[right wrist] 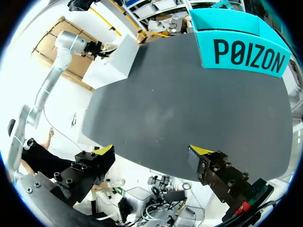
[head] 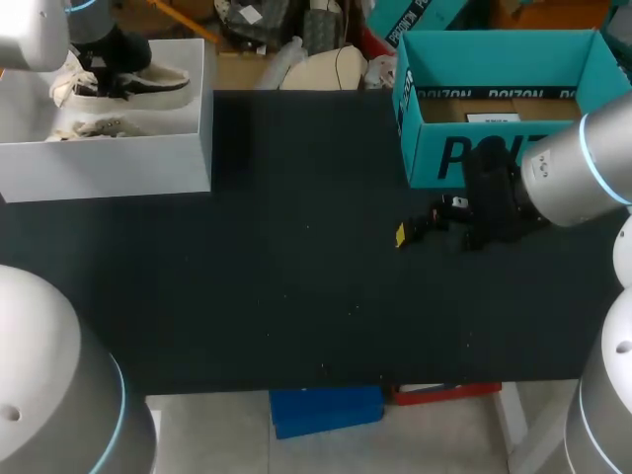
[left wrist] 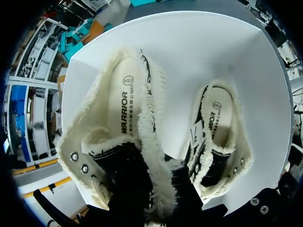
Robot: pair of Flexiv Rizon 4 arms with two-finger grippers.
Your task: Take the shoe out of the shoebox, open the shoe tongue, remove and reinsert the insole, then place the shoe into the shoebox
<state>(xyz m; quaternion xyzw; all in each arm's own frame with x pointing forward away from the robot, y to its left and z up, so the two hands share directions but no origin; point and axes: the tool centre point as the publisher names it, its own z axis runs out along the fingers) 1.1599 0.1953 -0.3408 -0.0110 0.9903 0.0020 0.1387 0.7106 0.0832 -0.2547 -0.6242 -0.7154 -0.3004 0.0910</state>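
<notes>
Black table (head: 296,247): white shoebox (head: 109,163) at its far left, teal box (head: 434,148) at its far right. Shoe (left wrist: 118,142) is down inside the shoebox, left gripper (left wrist: 156,198) clamped on its fleece collar. Second shoe (left wrist: 218,137) lies inside. Right gripper (right wrist: 151,153) hangs over the table near the teal box, jaws wide apart.

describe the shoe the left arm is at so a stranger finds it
Find the white shoebox at the far left corner of the table, with two fleece-lined shoes inside. The shoe is the one by the box's far wall, under the left end effector; its black upper shows, while the other shoe looks mostly pale.
</notes>
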